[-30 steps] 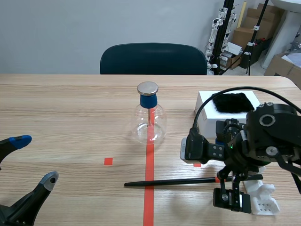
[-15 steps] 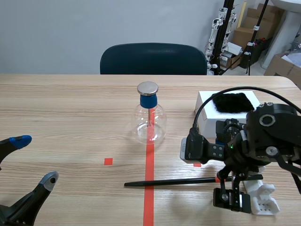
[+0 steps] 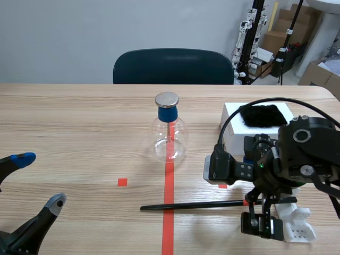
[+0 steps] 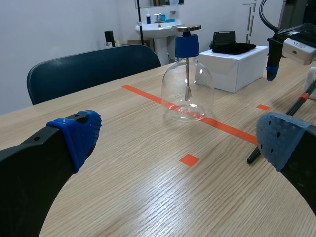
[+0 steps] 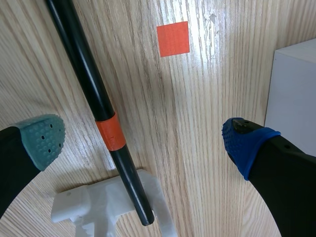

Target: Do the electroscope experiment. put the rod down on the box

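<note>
The black rod (image 3: pixel 191 205) with an orange band lies across the red tape line, its right end resting on a small white stand (image 3: pixel 295 219). My right gripper (image 3: pixel 252 197) hovers open over that end; in the right wrist view the rod (image 5: pixel 94 94) runs between the two pads of the gripper (image 5: pixel 143 143) without touching either. The white box (image 3: pixel 232 115) with a black cloth (image 3: pixel 260 115) on top sits just beyond, also seen beside the blue pad (image 5: pixel 296 94). My left gripper (image 3: pixel 40 179) rests open and empty at the near left.
The glass electroscope flask (image 3: pixel 169 135) with blue collar and metal disc stands on the tape line mid-table, ahead of the left gripper (image 4: pixel 180 138) in the left wrist view. The white stand (image 5: pixel 98 207) holds the rod's end. A dark chair (image 3: pixel 172 66) stands behind the table.
</note>
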